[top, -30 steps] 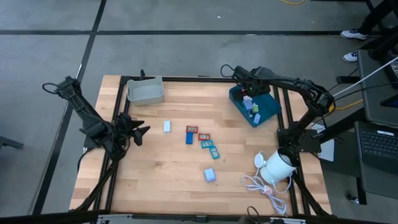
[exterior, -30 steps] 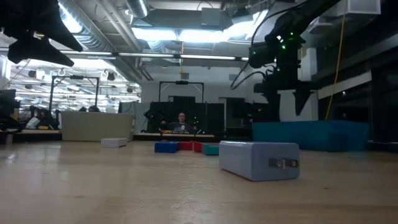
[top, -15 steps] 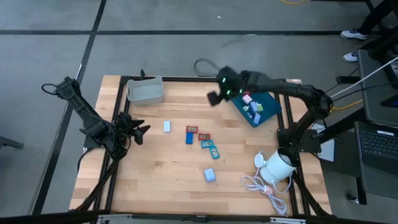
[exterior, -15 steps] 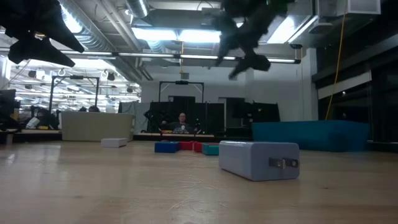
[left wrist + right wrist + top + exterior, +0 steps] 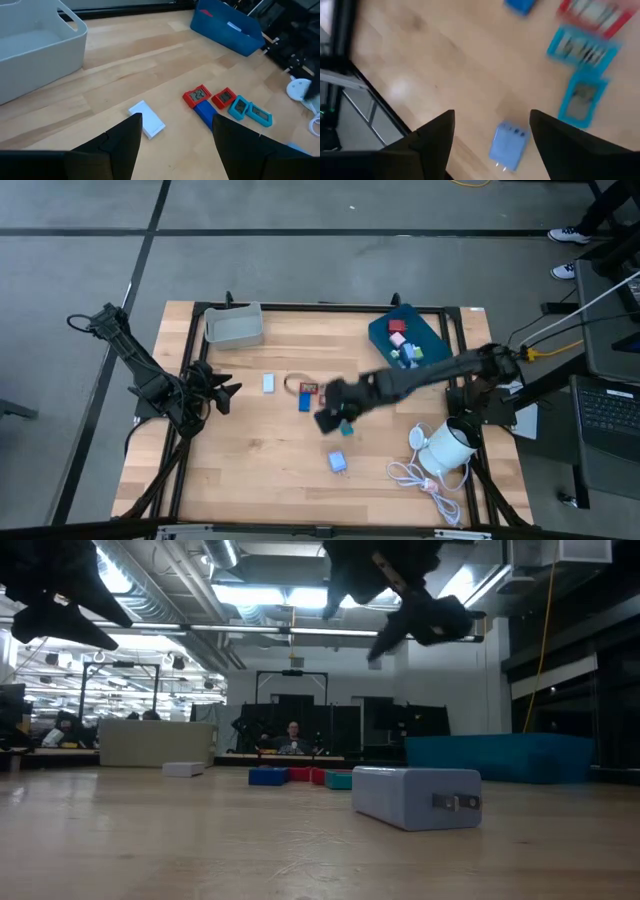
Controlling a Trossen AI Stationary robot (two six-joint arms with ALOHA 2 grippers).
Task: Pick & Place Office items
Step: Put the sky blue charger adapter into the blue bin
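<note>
Small office items lie flat on the table's middle: a white piece [image 5: 268, 383], two red ones [image 5: 308, 388], a dark blue one [image 5: 304, 402], teal ones [image 5: 580, 97] and a light blue plug block [image 5: 338, 462]. My right gripper [image 5: 325, 420] hovers open above the teal pieces and the plug block [image 5: 509, 146], touching nothing. At the table's left edge my left gripper [image 5: 232, 390] waits in the air, open, pointing toward the white piece [image 5: 146, 119].
A blue tray [image 5: 408, 340] holding several pieces stands at the far right. A grey tray [image 5: 234, 326] sits at the far left. A white round object [image 5: 447, 448] with a coiled cable lies near the right front corner. Bare wood stretches along the near edge.
My right gripper has swung from above the blue tray toward the table's middle and near side, turning as it went, and now hangs over the loose pieces. Nothing on the table has moved.
</note>
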